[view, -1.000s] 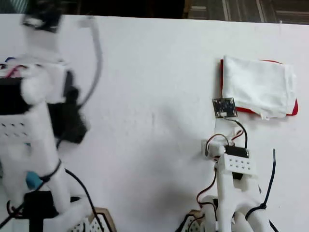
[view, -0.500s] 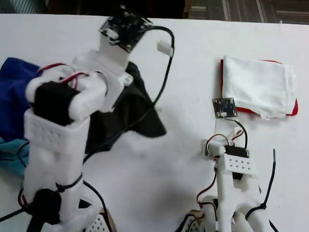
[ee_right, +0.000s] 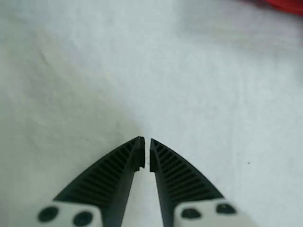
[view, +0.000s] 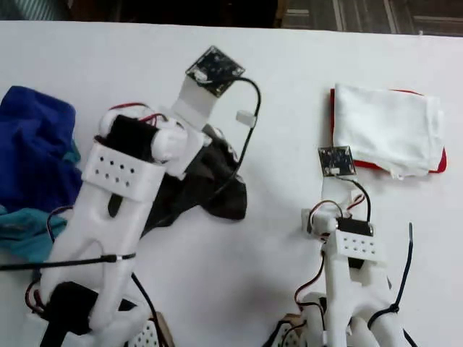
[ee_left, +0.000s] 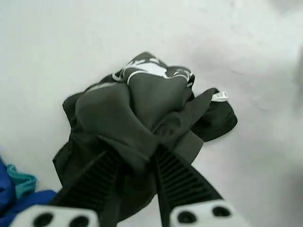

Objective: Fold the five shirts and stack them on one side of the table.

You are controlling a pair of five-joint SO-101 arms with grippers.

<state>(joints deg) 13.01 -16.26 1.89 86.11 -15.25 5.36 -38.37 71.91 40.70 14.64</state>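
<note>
A crumpled black shirt (view: 217,189) with white print lies bunched on the table left of centre. My left gripper (ee_left: 144,152) is shut on a fold of the black shirt (ee_left: 142,99), and the left arm (view: 123,195) covers part of it from above. A blue shirt (view: 32,144) and a teal shirt (view: 22,235) lie heaped at the left edge. At the back right a folded white shirt (view: 387,130) rests on a folded red shirt (view: 438,163). My right gripper (ee_right: 147,153) is shut on nothing, low over bare table just in front of that stack.
The right arm (view: 352,246) stands at the front right with loose cables around its base. White table (view: 282,87) stretches bare between the black shirt and the folded stack. A red shirt edge (ee_right: 284,5) shows beyond the right gripper.
The left arm swung from the far left toward the centre, bringing the black shirt along and lowering it onto the table. The blue and teal shirts came into sight. The right arm stayed still.
</note>
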